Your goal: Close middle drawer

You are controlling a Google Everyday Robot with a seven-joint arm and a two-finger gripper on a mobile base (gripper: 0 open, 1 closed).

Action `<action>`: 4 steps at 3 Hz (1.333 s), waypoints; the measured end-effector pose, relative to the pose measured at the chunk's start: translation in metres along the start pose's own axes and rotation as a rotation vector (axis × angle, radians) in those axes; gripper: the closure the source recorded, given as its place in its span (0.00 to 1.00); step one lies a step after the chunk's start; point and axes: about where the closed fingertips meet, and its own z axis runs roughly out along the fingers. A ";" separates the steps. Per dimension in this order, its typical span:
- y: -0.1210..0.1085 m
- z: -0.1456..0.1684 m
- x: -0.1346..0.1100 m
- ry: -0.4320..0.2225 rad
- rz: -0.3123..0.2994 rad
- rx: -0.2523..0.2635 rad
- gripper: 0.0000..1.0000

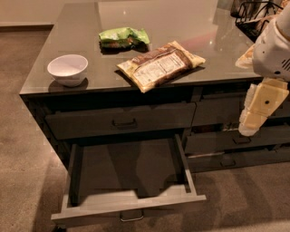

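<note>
The middle drawer is pulled far out from the left side of the dark-grey cabinet. Its slim front faces me at the bottom of the view, with a small bail handle at its centre. Its inside looks empty, with paler side walls. Above it the taller-fronted drawer is shut. My gripper hangs at the right on the white arm, in front of the right-hand drawers. It is well to the right of the open drawer, higher than its front, and not touching it.
On the countertop are a white bowl, a green bag and a brown snack bag. A dark wire rack stands at the back right. Shut drawers fill the cabinet's right side. Concrete floor lies around.
</note>
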 end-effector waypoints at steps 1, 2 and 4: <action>0.000 0.000 0.000 0.000 0.000 0.000 0.00; -0.005 0.027 0.002 0.004 0.005 -0.036 0.00; 0.031 0.131 0.021 -0.105 -0.046 -0.079 0.00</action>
